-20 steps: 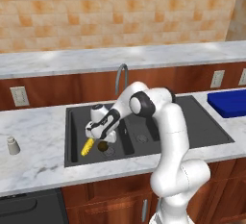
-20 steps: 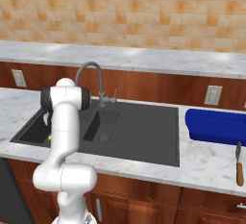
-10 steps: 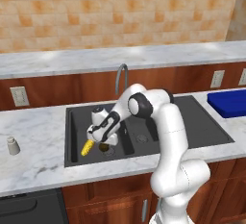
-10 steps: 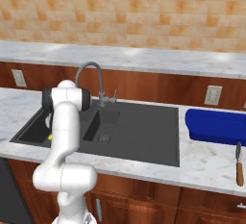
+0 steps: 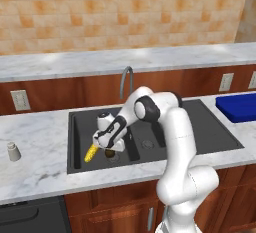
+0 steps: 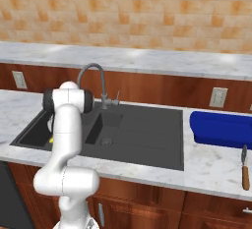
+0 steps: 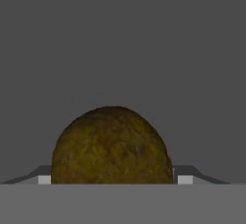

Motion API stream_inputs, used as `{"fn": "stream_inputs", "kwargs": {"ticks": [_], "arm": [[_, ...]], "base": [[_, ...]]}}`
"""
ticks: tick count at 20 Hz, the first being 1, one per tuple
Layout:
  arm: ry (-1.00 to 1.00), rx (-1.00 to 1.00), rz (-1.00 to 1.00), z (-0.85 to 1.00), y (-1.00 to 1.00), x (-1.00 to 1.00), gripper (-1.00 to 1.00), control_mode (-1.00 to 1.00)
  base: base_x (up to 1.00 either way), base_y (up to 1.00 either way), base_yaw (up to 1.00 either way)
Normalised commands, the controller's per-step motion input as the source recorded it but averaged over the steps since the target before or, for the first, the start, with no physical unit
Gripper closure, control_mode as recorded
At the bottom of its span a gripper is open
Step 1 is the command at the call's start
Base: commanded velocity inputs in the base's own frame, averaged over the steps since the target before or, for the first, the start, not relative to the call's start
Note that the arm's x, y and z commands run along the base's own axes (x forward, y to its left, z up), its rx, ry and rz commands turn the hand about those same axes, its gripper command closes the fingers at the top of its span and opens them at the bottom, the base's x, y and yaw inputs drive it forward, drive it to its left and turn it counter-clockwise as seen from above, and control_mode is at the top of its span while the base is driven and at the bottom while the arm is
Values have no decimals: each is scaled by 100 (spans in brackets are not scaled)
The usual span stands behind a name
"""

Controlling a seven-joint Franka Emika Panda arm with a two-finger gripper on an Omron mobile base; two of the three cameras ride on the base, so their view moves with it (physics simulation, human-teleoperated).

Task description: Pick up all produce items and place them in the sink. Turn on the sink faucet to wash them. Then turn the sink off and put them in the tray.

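Near the left end of the marble counter (image 5: 40,169), a small grey-white shaker (image 5: 13,151) stands upright, well apart from the sink (image 5: 75,142). The sink is sunk into the counter's middle. In its left basin the yellow corn cob (image 5: 91,152) lies tilted near the front wall, just beside the pincer (image 5: 111,149). The pincer reaches down into that same basin, and the round olive-brown fruit (image 7: 111,146) sits between its tips on the basin floor. In the hand view the fruit spans almost the whole gap between the two fingertips (image 7: 185,176). Whether they press on it or stand just off it I cannot tell. In the left base view the fruit (image 5: 111,152) shows as a dark lump under the hand, right of the corn.

Behind the sink's back edge rises the grey gooseneck faucet (image 5: 126,79), its spout arching forward over the basins. The right basin holds a round metal drain (image 5: 148,143).

Towards the counter's right end rests the deep-blue tray (image 6: 221,128), apart from the sink's right rim. In front of it, near the counter's front edge, lies a wooden-handled knife (image 6: 244,168).
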Motion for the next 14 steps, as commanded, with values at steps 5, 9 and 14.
{"fn": "stream_inputs", "kwargs": {"ticks": [5, 9, 14], "arm": [[-9, 1, 3, 100, 0, -62, 100, -100], [-3, 3, 0, 100, 0, -50, 100, -100], [-1, 3, 2, 100, -6, -18, 100, -100]], "base": [[0, 0, 0], [0, 0, 0], [0, 0, 0]]}}
